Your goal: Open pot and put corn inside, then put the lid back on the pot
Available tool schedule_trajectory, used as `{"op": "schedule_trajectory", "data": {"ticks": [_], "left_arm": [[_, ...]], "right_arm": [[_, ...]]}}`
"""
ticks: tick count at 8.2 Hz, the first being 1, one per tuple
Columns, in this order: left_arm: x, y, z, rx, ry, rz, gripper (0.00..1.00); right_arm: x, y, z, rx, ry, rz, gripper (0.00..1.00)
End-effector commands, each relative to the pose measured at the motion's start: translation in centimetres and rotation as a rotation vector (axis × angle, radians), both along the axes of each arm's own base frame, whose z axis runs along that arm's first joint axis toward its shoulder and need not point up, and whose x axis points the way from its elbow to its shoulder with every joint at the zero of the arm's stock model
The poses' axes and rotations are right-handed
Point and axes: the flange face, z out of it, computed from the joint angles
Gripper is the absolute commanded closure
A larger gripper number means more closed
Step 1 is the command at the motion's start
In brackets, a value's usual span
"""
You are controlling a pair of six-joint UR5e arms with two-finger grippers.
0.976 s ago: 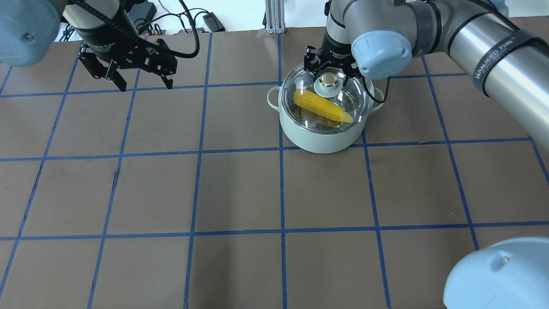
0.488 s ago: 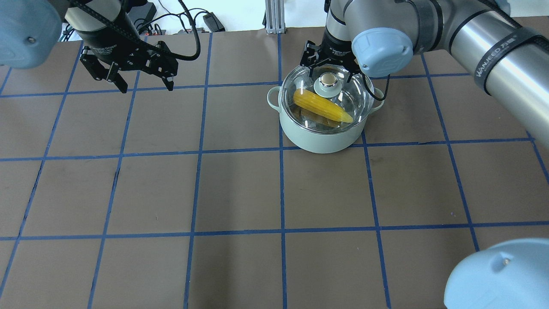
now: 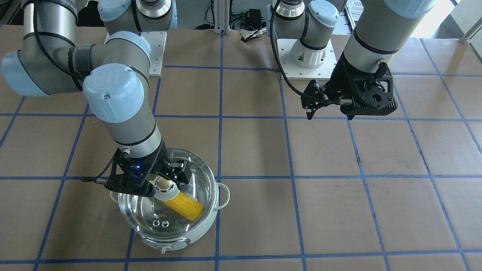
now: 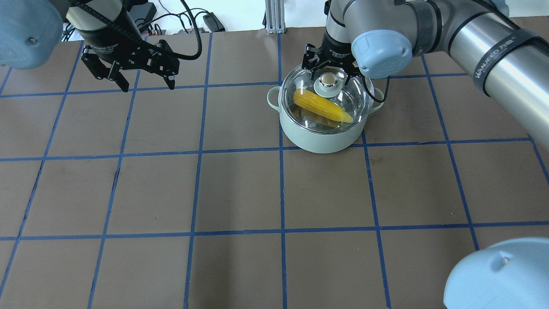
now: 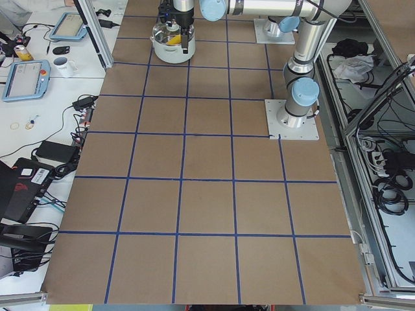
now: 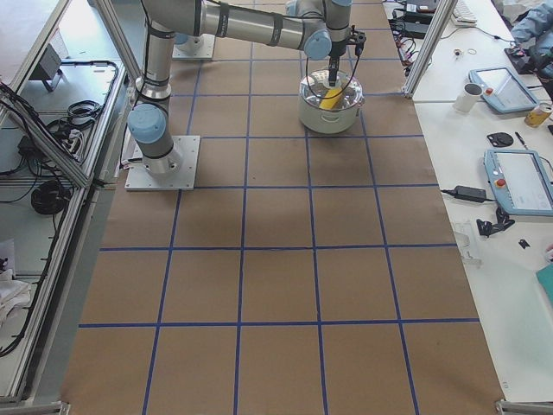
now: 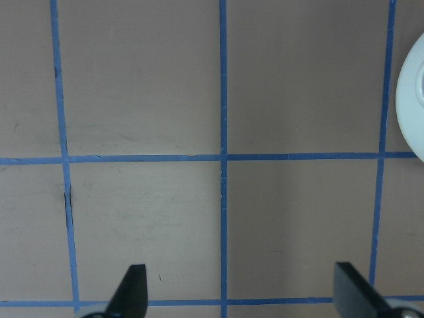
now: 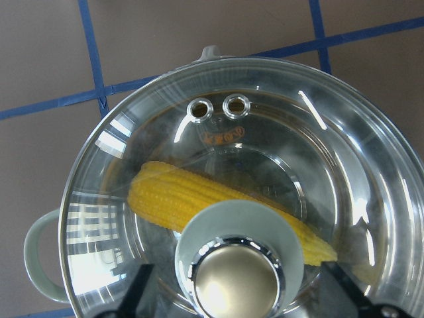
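Note:
The mint-green pot (image 4: 321,139) stands on the far right-centre of the table with the glass lid (image 4: 349,96) sitting on it. The yellow corn (image 4: 321,106) lies inside, seen through the glass. My right gripper (image 4: 328,72) is open just above the lid, one finger on each side of the beige knob (image 4: 328,79) without touching it. The right wrist view shows the knob (image 8: 232,281) between the spread fingers, the corn (image 8: 172,199) and the vent holes. My left gripper (image 4: 147,87) is open and empty above the far left of the table. The front view shows the pot (image 3: 199,231) and the right gripper (image 3: 165,184).
Brown paper with blue tape squares covers the table (image 4: 240,193). Cables and power bricks (image 4: 206,21) lie beyond the far edge beside a metal post (image 4: 272,17). The arms' base plates (image 3: 305,56) are at the robot's side. A side desk holds a mug (image 6: 473,93) and tablets.
The right gripper stays open around the knob with only a small shift. The lid, pot and corn have not moved. The left gripper has not moved.

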Motion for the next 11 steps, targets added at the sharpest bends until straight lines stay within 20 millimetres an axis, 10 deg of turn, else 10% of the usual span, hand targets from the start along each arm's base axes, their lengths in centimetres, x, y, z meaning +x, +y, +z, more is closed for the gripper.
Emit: {"op": "schedule_trajectory", "data": {"ticks": [1, 11], "left_arm": [[-0.2, 0.1, 0.0, 0.000, 0.001, -0.001, 0.00], [-0.4, -0.2, -0.7, 0.012, 0.010, -0.001, 0.00]], "right_arm": [[0.0, 0.0, 0.0, 0.000, -0.004, -0.010, 0.22], [0.4, -0.2, 1.7, -0.049, -0.044, 0.058, 0.13]]}}
